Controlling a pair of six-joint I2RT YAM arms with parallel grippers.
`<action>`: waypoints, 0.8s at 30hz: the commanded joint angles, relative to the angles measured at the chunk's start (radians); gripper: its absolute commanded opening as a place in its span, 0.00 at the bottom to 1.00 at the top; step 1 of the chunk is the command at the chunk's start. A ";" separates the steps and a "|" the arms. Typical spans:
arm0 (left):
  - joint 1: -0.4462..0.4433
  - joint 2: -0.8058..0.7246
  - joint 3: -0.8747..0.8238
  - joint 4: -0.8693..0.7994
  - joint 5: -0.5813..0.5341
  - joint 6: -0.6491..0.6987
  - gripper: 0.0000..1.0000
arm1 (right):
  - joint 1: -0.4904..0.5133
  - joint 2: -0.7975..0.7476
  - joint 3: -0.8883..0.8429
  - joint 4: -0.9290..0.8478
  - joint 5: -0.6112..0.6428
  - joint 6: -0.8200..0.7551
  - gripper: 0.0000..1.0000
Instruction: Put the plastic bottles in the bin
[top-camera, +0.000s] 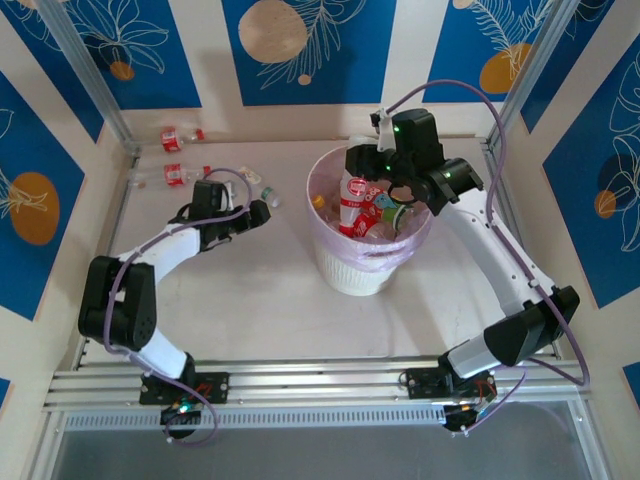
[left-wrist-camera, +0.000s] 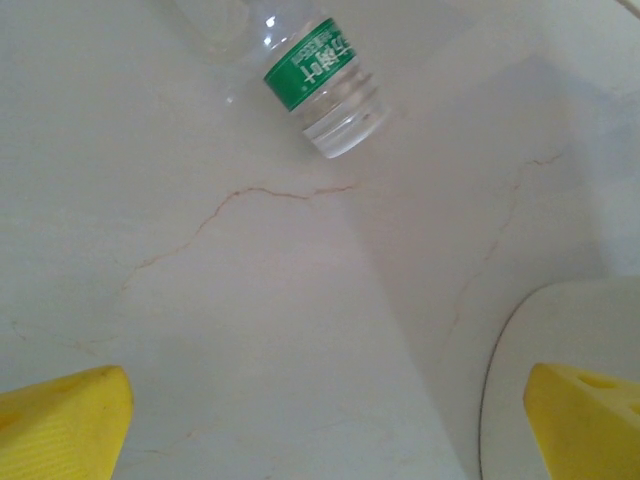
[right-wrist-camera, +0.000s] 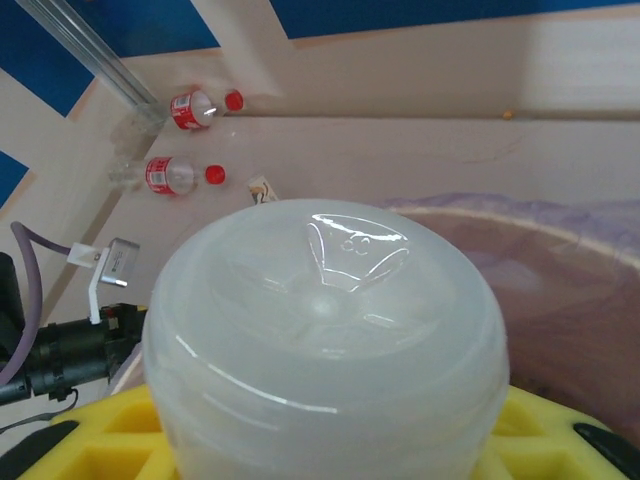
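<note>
My right gripper (top-camera: 392, 186) hangs over the bin (top-camera: 330, 262), a white ribbed basket with a pink liner. It is shut on a clear plastic bottle (right-wrist-camera: 325, 330), whose base faces the wrist camera between the yellow fingers (right-wrist-camera: 90, 445). Several bottles (top-camera: 372, 222) lie inside the bin. My left gripper (top-camera: 264, 210) is low over the table, left of the bin, and open with nothing between its yellow fingertips (left-wrist-camera: 65, 425). A clear bottle with a green label (left-wrist-camera: 325, 85) lies just ahead of it. Two red-labelled bottles (top-camera: 183, 135) (top-camera: 172, 175) lie at the far left.
The pink-lined bin rim (right-wrist-camera: 560, 225) curves under my right gripper. A white rounded edge (left-wrist-camera: 560, 350) sits by my left gripper's right finger. Aluminium posts (top-camera: 95, 85) and blue-and-white walls close in the table's back and sides.
</note>
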 joint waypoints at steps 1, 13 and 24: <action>-0.005 0.026 0.031 -0.007 -0.009 -0.028 1.00 | -0.011 0.003 -0.032 0.044 -0.054 0.055 0.45; -0.006 0.051 0.045 -0.009 -0.002 -0.027 1.00 | -0.043 0.054 -0.125 0.059 -0.083 0.156 0.54; -0.025 0.057 0.101 -0.110 -0.083 0.035 1.00 | -0.044 0.019 -0.036 -0.001 -0.036 0.059 0.80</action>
